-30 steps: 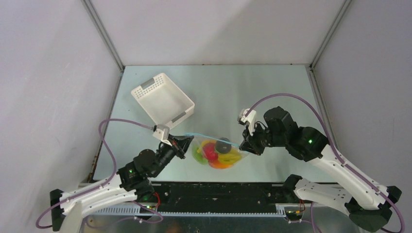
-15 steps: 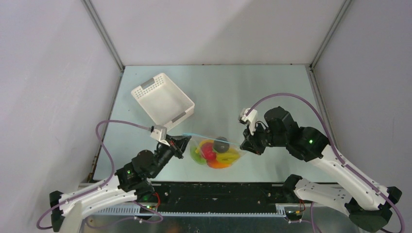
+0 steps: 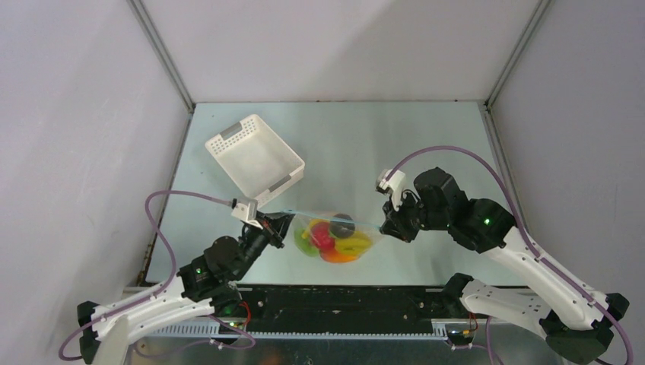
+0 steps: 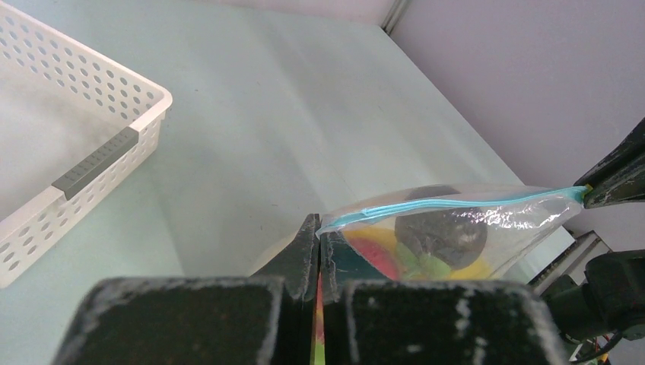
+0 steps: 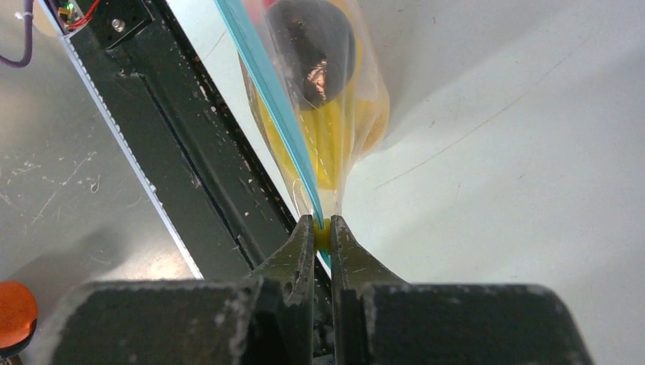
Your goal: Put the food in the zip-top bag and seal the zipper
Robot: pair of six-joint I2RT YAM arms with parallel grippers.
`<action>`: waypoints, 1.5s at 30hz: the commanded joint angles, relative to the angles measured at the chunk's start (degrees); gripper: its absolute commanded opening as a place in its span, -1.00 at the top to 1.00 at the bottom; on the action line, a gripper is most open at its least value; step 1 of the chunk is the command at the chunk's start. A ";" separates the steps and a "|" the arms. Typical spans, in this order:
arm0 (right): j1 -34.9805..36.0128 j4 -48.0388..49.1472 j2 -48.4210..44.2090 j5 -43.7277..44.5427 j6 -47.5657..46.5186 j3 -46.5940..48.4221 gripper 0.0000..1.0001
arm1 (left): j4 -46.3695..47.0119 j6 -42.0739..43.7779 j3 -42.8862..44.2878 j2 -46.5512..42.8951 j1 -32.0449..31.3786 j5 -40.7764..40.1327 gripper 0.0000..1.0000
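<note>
The clear zip-top bag (image 3: 335, 237) hangs stretched between my two grippers above the table, with red, yellow, orange, green and dark purple toy food (image 3: 328, 236) inside. Its light blue zipper (image 4: 456, 205) runs taut along the top edge. My left gripper (image 3: 283, 222) is shut on the bag's left corner; in the left wrist view (image 4: 319, 228) the jaws pinch the plastic. My right gripper (image 3: 386, 226) is shut on the right end, its jaws clamped on a small yellow slider (image 5: 322, 228) at the zipper (image 5: 274, 99). The dark purple fruit (image 5: 312, 46) shows through the bag.
A white slotted basket (image 3: 254, 157) lies tilted at the back left, near my left arm; it also shows in the left wrist view (image 4: 68, 144). The black rail (image 3: 342, 304) of the arm bases runs along the near edge.
The left gripper has shifted slightly left and the right one slightly right, with the bag held between them. The bag's top edge has drawn straighter and tauter.
</note>
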 commanded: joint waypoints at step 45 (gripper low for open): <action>5.13 11.83 1.81 -0.49 -0.47 -1.49 -0.43 | 5.22 2.62 4.61 8.75 0.75 9.43 0.99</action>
